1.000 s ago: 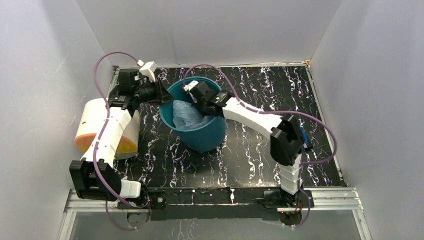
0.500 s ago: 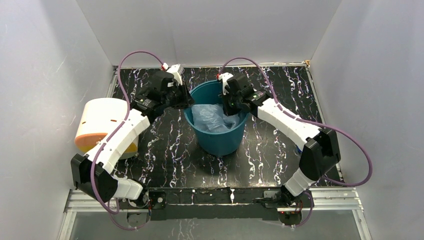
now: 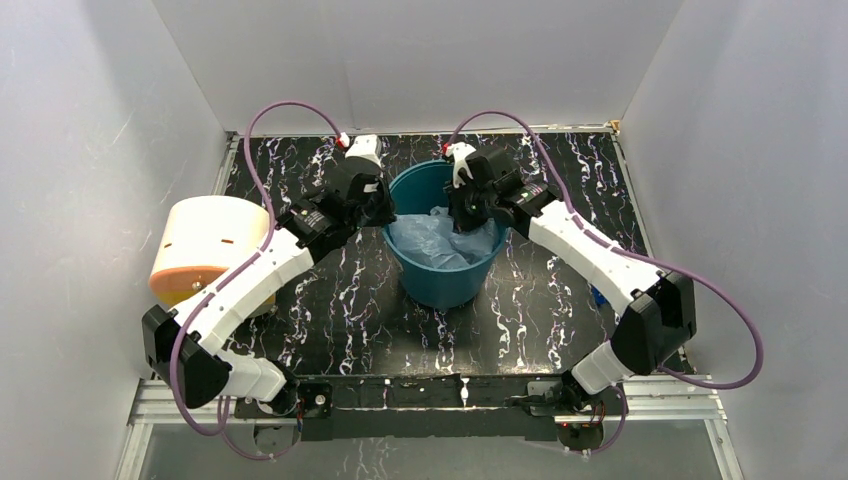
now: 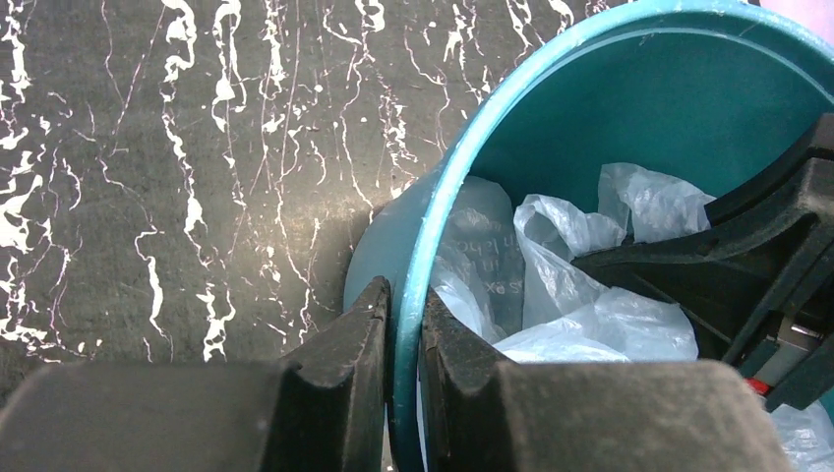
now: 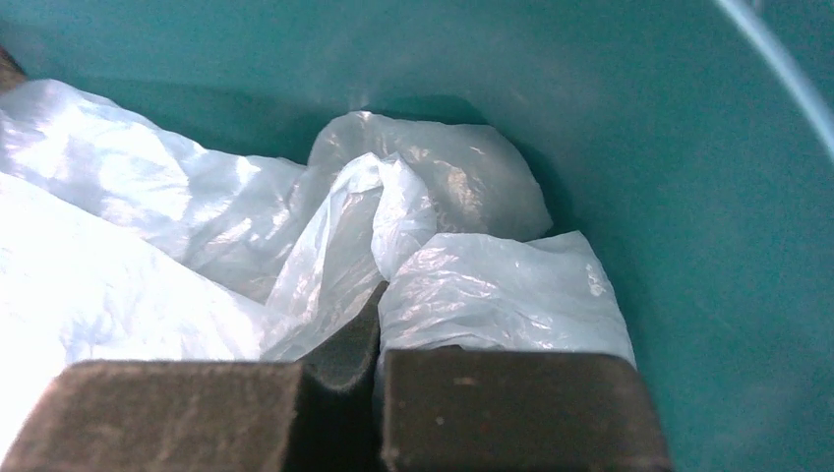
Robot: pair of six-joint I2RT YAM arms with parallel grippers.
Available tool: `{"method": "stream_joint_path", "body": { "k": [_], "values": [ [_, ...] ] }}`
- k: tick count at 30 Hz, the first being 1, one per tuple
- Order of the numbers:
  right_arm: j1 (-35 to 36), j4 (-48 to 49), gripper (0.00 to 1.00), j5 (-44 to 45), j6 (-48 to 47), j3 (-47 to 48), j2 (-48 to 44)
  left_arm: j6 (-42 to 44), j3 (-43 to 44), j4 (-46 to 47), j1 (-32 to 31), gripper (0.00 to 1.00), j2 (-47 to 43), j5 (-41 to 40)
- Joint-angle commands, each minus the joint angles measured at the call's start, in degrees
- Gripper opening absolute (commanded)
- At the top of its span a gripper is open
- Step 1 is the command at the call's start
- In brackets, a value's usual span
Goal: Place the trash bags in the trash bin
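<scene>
My left jaws pinch the rim of the trash bin (image 4: 629, 108), steadying it I judge, while my right jaws, pressed together, bear on the crumpled trash bag (image 5: 492, 285) inside it, apparently tamping.

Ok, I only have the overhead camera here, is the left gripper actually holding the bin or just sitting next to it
Observer: Holding it. In the left wrist view the left gripper is clamped on the rim of the trash bin, one finger outside the wall and one inside.
Operator: And the right one, open or shut?
Observer: Shut. The right wrist view shows the right gripper down inside the bin, its tips against the crumpled trash bag. I cannot tell whether a fold is pinched.
Operator: Any bag near the left fingers?
Observer: Yes, film with white lettering lies against the inner wall beside the inner finger.
</scene>
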Motion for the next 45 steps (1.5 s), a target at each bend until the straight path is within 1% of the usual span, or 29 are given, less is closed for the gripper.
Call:
{"method": "stream_joint_path", "body": {
  "k": [1,3,4,7,9,12,14,16,17,19,21,23,26,28,31,33,34,35,37,38,40,42,43,45],
  "values": [
    [-0.18,1.23,0.0,-1.7,1.56,2.5,-4.57,-0.67,3.19,0.98,-3.7,0.15,-0.35,-4.79],
    [-0.47,0.79,0.0,-0.58,0.88,4.8,-5.69,-1.08,2.61,1.05,-3.92,0.2,-0.97,-5.65],
    [-0.6,0.1,0.0,-0.54,0.27,6.15,-5.91,-0.94,2.59,1.1,-3.95,0.26,-1.71,-6.21],
    [-0.57,-3.68,0.0,-1.2,-0.69,10.29,-5.14,0.27,3.15,1.15,-3.95,0.47,-3.45,-8.25],
    [-0.6,-5.48,0.0,-0.27,-0.62,11.82,-4.94,1.98,3.56,1.17,-3.89,0.52,-4.33,-8.39],
    [-0.61,-7.19,0.0,5.74,-0.14,12.66,-5.98,2.97,4.04,0.26,-3.88,0.61,-5.36,-8.55],
    [-0.59,-7.76,0.0,8.45,-0.21,13.77,-7.06,3.07,3.56,0.81,-3.91,0.7,-6.45,-8.04],
    [-0.6,-8.14,0.0,6.9,-1.1,15.14,-7.83,4.44,2.53,2.54,-3.93,0.8,-7.59,-6.07],
    [-0.6,-8.47,0.0,5.14,-1.59,15.92,-7.91,5.43,1.84,3.45,-3.88,0.83,-8.28,-4.93],
    [-0.56,-8.67,0.0,2.5,-0.62,17.48,-7.87,6.7,1.54,3.47,-3.91,0.84,-9.29,-5.65],
    [-0.56,-8.23,0.0,0.95,0.66,18.63,-7.89,6.61,1.27,1.75,-3.8,0.85,-10.45,-9.8],
    [-0.6,-5.78,0.0,-2.27,1.34,17.54,-8.28,8.18,-0.08,1.65,-3.85,0.85,-12.28,-12.58],
    [-0.56,-3.21,0.0,-4.61,2.29,14.73,-7.87,12.25,-3.88,4.18,-3.61,0.86,-16.06,-12.2],
    [-0.28,-5.21,0.0,-3.34,1.83,14.12,-5.7,13.43,-5.5,4.27,-3.21,0.86,-18.13,-12.09],
    [0.29,-9.61,0.0,6.14,0.54,13.32,-2.08,15.09,-5.7,2.2,-2.94,0.86,-18.58,-10.66],
    [0.34,-11.16,0.0,9.99,-0.32,12.51,-0.47,17.69,-5.63,1.85,-2.9,0.86,-18.57,-6.4],
    [0.31,-12.06,0.0,10.19,-0.88,12.53,0.23,19.49,-5.52,2.06,-2.83,0.86,-18.52,-2.32],
    [0.32,-12.46,0.0,10.63,-1.04,12.69,0.75,21.61,-5.06,2.01,-2.8,0.87,-18.31,4.13],
    [0.3,-11.43,0.0,11.12,-0.62,12.9,0.67,23.28,-3.52,2.43,-2.76,0.87,-17.68,12.75],
    [0.33,-10.64,0.0,10.96,0.21,13.08,0.33,24.93,-2.22,2.46,-2.8,0.87,-17.0,19.24],
    [0.26,-8.7,0.0,10.88,2.33,13.32,-0.7,27.77,1.43,0.35,-2.73,0.85,-14.48,30.61],
    [0.26,-6.79,0.0,10.91,4.27,13.48,-1.89,29.34,5.18,-2.72,-2.8,0.84,-11.21,38.86],
    [0.26,-5.75,0.0,10.54,5.01,13.2,-2.53,29.9,6.75,-4.03,-2.79,0.83,-9.48,41.14],
    [0.26,-3.7,0.0,9.89,6.28,12.33,-4.09,29.95,8.79,-4.71,-2.78,0.81,-6.87,40.87]
  ]
}}
